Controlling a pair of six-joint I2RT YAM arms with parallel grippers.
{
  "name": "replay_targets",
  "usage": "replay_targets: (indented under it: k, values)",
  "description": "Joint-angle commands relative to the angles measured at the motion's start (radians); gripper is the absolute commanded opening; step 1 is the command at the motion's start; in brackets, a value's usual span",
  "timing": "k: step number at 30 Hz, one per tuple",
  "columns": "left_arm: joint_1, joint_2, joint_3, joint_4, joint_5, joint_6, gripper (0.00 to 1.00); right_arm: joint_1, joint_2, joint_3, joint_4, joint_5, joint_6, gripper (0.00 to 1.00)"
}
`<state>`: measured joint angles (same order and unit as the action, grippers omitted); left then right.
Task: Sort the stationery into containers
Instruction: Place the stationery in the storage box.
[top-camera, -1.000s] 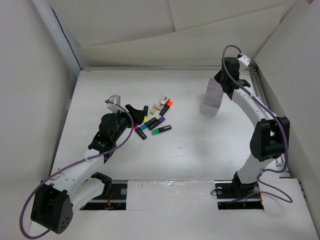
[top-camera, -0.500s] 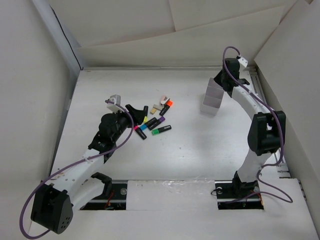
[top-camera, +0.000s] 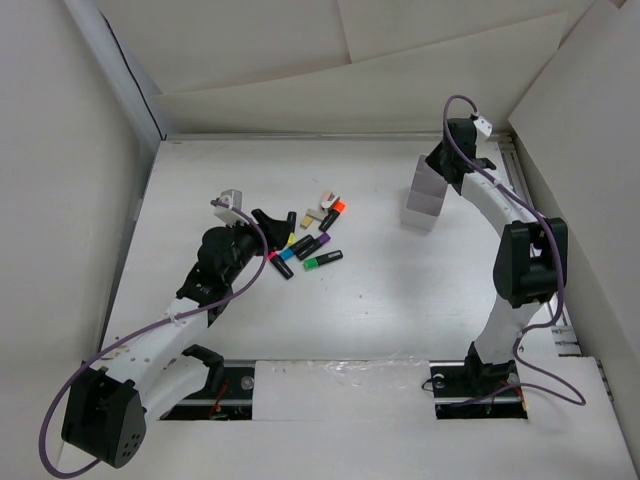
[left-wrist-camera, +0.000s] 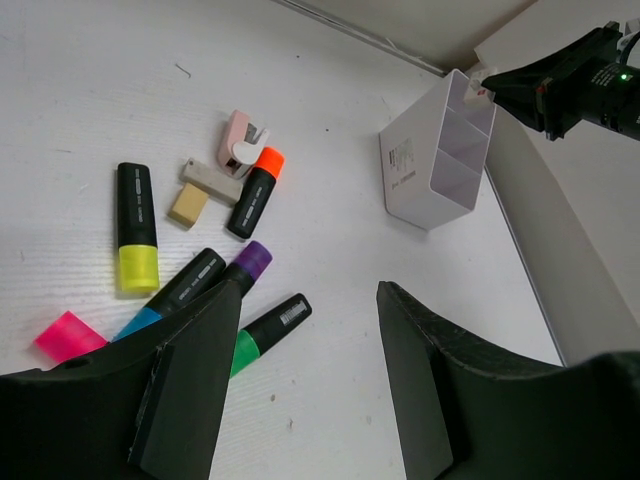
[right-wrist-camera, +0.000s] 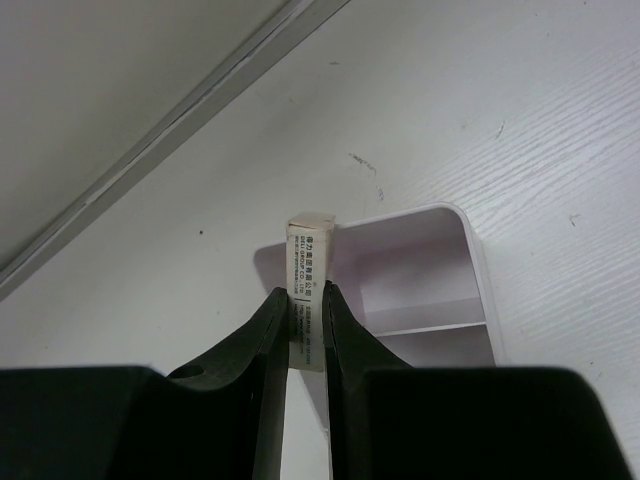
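**Change of state.** Over the last second the right arm's elbow has swung slightly inward toward the desk centre. The right gripper (right-wrist-camera: 307, 300) has kept its station at the far end of the white, lilac-tinted rectangular plastic organiser (right-wrist-camera: 472, 262). The left arm and the loose stationery have not moved.

**Right gripper.** It is pinching a small beige block eraser (right-wrist-camera: 308, 262) in a printed paper sleeve, held upright just above the rim of the end compartment. The eraser is not yet released. The step in hand is judged to be final alignment before the drop.

**Left gripper** (left-wrist-camera: 305, 370). The fingers are spread with nothing between them, hovering over the near side of the marker cluster.

**Remaining stationery.** It lies on the desk (left-wrist-camera: 330, 420), well apart from the organiser and to its left in the top view.
- A black marker with a yellow end (left-wrist-camera: 135, 240), alone at the left.
- A black marker with an orange end (left-wrist-camera: 255, 190).
- A purple-ended marker (left-wrist-camera: 240, 270), a green-ended marker (left-wrist-camera: 265, 328) and a blue-ended marker (left-wrist-camera: 170, 300), lying close together.
- A pink marker end (left-wrist-camera: 68, 335), nearest the gripper.
- Two beige eraser pieces (left-wrist-camera: 188, 204), just beside the orange-ended marker.

No contents show in the visible compartments, so sorting is judged to be at an early stage.

**Surface and surroundings.** The desk is a white board with fine grain and a few small scuffs. A metal rail runs along its far edge. Plain white panels enclose it on three sides.
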<state>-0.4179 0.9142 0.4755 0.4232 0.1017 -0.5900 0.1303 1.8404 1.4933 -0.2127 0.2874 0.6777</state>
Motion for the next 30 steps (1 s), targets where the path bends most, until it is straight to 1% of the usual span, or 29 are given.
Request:
replay_targets:
  k: [1, 2, 6, 14, 16, 19, 22, 25, 27, 30]
  values:
    - [-0.002, -0.005, 0.043, 0.046, 0.016, 0.013, 0.54, -0.011, 0.002, 0.015, 0.036, -0.016, 0.014, 0.08]
    - [-0.002, -0.005, 0.043, 0.046, 0.026, 0.013, 0.54, -0.011, 0.011, 0.015, 0.036, -0.016, 0.014, 0.1]
    - [-0.002, -0.005, 0.031, 0.055, 0.013, 0.013, 0.54, -0.011, 0.011, 0.024, 0.036, -0.016, 0.014, 0.32]
    - [-0.002, -0.005, 0.044, 0.042, 0.012, 0.013, 0.54, -0.011, -0.035, 0.004, 0.036, -0.016, 0.014, 0.34]
    - [-0.002, -0.005, 0.045, 0.054, 0.023, 0.013, 0.54, 0.011, -0.052, -0.017, 0.036, -0.005, 0.014, 0.34]
    - [-0.002, -0.014, 0.029, 0.054, 0.012, 0.013, 0.54, 0.051, -0.084, -0.018, 0.047, 0.059, -0.007, 0.34]
    - [-0.002, -0.014, 0.04, 0.042, 0.022, 0.013, 0.54, 0.072, -0.095, -0.027, 0.047, 0.126, -0.032, 0.37]
    - [-0.002, -0.014, 0.028, 0.06, 0.009, 0.013, 0.54, 0.072, -0.086, -0.018, 0.027, 0.139, -0.041, 0.38]
    - [-0.002, -0.014, 0.037, 0.036, 0.018, 0.013, 0.54, 0.072, -0.086, -0.018, 0.027, 0.17, -0.05, 0.4]
    - [-0.002, -0.014, 0.028, 0.055, 0.018, 0.013, 0.54, 0.081, -0.086, 0.002, 0.027, 0.223, -0.075, 0.41]
